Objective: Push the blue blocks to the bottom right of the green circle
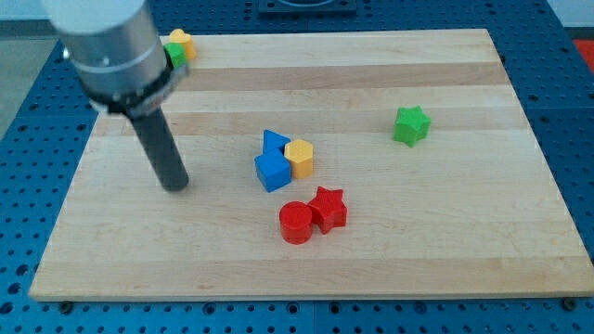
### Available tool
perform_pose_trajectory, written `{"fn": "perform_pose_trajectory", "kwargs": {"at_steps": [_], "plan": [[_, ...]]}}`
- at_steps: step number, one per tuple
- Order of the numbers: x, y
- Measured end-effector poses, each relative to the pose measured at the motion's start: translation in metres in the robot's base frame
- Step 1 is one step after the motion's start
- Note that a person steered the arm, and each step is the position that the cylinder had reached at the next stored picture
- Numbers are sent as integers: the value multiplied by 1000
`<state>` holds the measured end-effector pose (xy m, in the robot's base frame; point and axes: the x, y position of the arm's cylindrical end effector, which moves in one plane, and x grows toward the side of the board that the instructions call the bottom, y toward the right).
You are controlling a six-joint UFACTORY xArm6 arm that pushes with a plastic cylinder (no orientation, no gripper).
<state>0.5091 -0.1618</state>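
Note:
Two blue blocks sit mid-board: a blue triangle and, touching it just below, a blue cube. A yellow hexagon touches both on their right. The green circle is at the board's top left, mostly hidden behind my arm, with a yellow block against it. My tip rests on the board left of the blue cube, about a hundred pixels away, touching no block.
A red cylinder and a red star touch each other below the blue blocks. A green star lies at the right. The wooden board sits on a blue perforated table.

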Motion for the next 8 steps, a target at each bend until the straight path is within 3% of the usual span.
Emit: {"fn": "perform_pose_trajectory", "kwargs": {"at_steps": [1,2,4,8], "plan": [[54,36],[51,80],[-4,121],[-99,101]]}}
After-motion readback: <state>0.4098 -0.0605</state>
